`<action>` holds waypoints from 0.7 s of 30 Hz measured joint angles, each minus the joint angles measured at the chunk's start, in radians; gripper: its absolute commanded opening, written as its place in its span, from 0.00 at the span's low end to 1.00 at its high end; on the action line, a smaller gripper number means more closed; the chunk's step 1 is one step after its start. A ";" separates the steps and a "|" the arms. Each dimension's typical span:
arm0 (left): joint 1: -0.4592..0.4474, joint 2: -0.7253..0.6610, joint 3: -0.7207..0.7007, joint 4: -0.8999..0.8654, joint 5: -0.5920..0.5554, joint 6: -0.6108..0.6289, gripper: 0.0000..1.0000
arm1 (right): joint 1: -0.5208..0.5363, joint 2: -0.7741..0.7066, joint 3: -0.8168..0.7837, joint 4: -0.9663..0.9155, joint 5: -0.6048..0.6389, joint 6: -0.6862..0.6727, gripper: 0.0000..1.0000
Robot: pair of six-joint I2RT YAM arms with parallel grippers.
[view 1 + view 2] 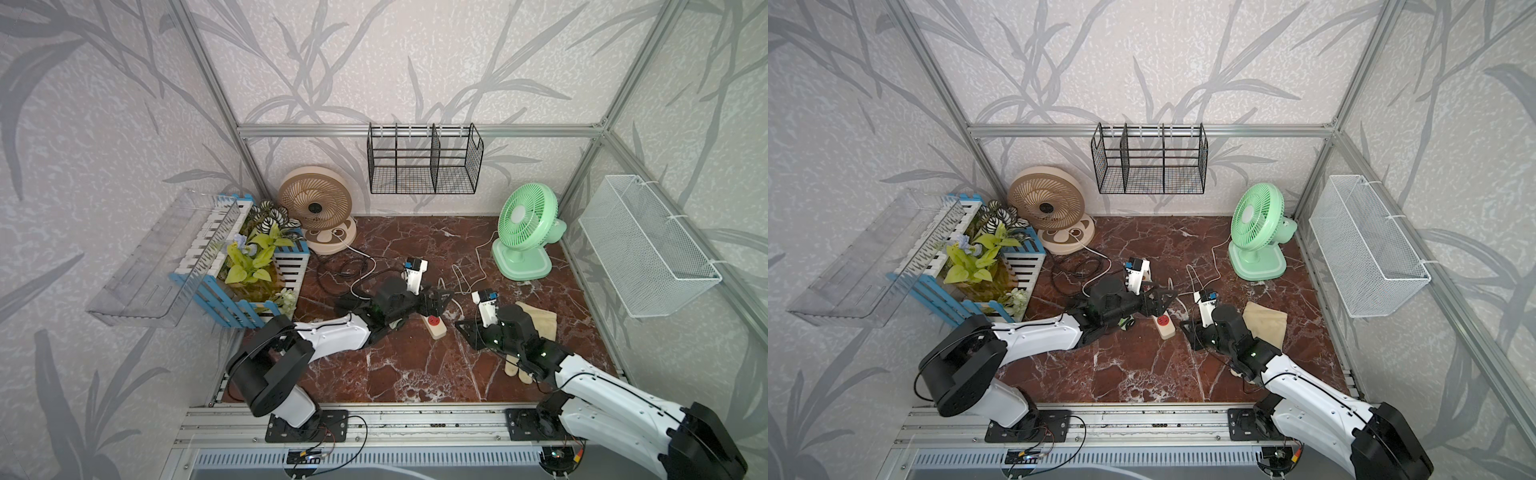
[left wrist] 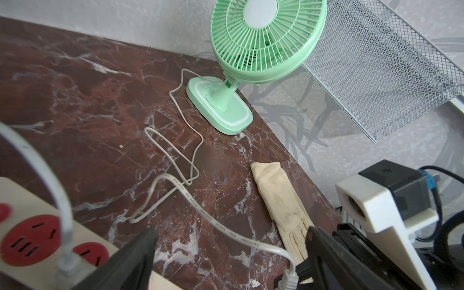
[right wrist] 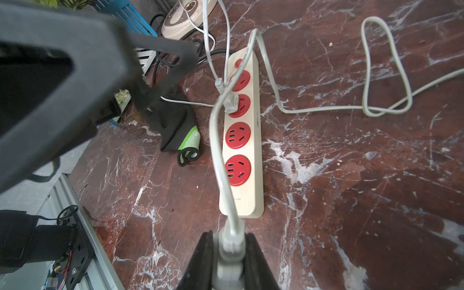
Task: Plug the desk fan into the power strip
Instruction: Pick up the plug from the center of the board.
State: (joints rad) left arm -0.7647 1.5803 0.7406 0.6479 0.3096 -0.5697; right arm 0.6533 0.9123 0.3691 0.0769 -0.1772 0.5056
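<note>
Unfinished: right gripper (image 3: 229, 238) pinches the green desk fan's (image 1: 525, 230) white plug (image 3: 228, 271) just off the power strip (image 3: 256, 140), which lies mid-tabletop (image 1: 415, 374) with 3 of 4 sockets (image 3: 238, 136) free; left gripper (image 1: 438, 301) hangs wide, empty, over it.

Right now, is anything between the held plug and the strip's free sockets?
Nothing but the cord of the plug itself, arcing from the right gripper past the two free sockets at the near end of the strip.
</note>
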 measured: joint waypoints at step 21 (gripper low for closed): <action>-0.002 0.149 0.166 -0.002 0.114 -0.333 0.25 | 0.003 -0.204 -0.071 -0.061 -0.018 -0.016 0.00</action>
State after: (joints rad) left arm -0.7670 1.7294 0.9062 0.6460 0.4240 -0.9024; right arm 0.6567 0.7078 0.2977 0.0158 -0.1955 0.4892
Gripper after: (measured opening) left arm 0.314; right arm 0.208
